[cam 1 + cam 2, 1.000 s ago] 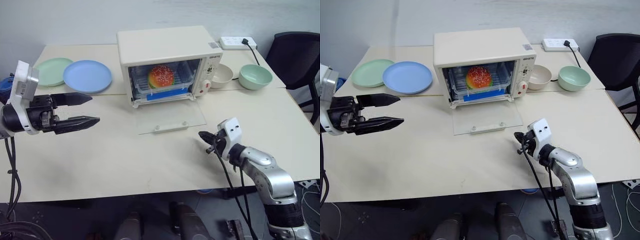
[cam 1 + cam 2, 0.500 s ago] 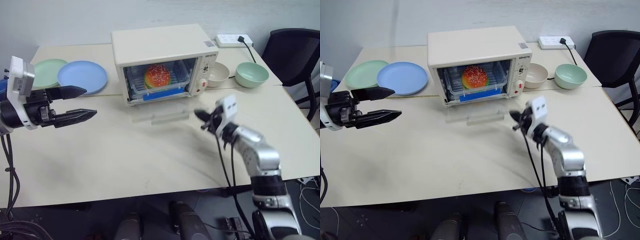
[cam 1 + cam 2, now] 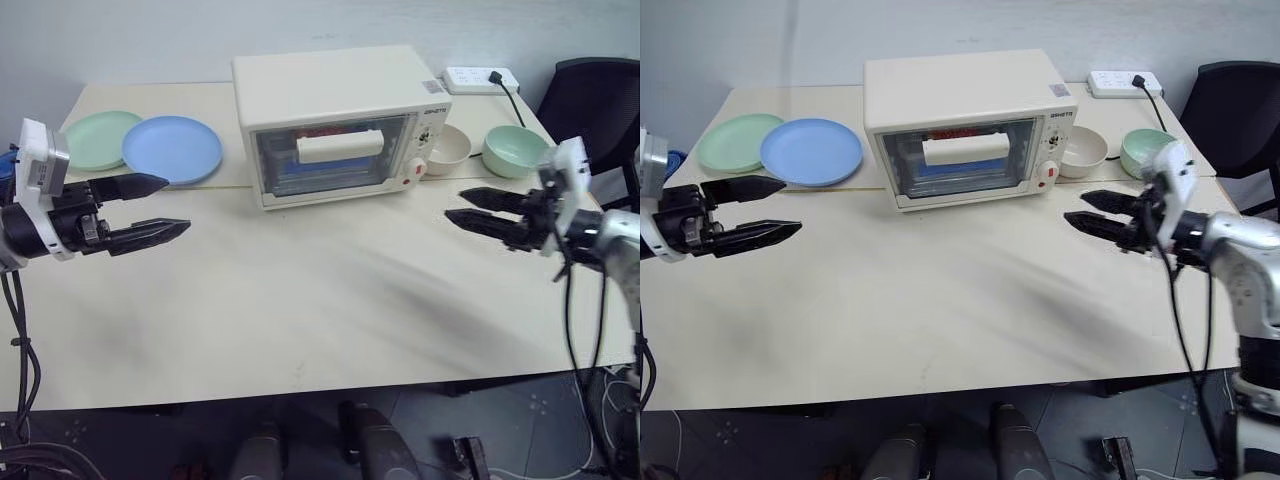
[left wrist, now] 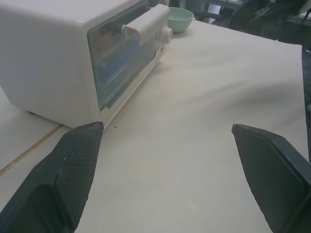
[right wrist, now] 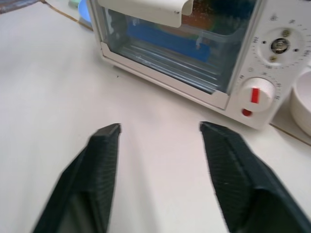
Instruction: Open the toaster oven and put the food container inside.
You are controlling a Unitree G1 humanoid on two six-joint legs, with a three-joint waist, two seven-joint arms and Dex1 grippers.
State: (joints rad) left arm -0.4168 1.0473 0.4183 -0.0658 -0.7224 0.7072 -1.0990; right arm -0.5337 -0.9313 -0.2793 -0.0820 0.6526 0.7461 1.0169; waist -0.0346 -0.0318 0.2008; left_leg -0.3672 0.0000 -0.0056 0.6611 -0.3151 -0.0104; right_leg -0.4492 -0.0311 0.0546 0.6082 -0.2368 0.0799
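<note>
The left pincer [image 3: 165, 209] hangs above the near left part of the desk [image 3: 300, 320], jaws spread wide and holding nothing; it points across toward the middle, well apart from every object, which suits an arm parked out of the way. The right pincer [image 3: 478, 211] hangs over the right side of the desk, jaws parted and empty, its tips aimed at the knob end of the toaster oven [image 3: 340, 120] but clear of it; this reads as a hand drawn off from the appliance rather than one about to grip. Farther back, the toaster oven stands in the middle of the desk with its glass door upright and shut, the bar handle [image 3: 340, 146] across the top of the glass. The food container [image 5: 167, 41] sits inside, its blue showing through the door. Judged from this, the task appears complete. Behind and to the left lie a blue plate [image 3: 173, 150] and a green plate [image 3: 100, 140]; to the right stand two bowls [image 3: 512, 151].
</note>
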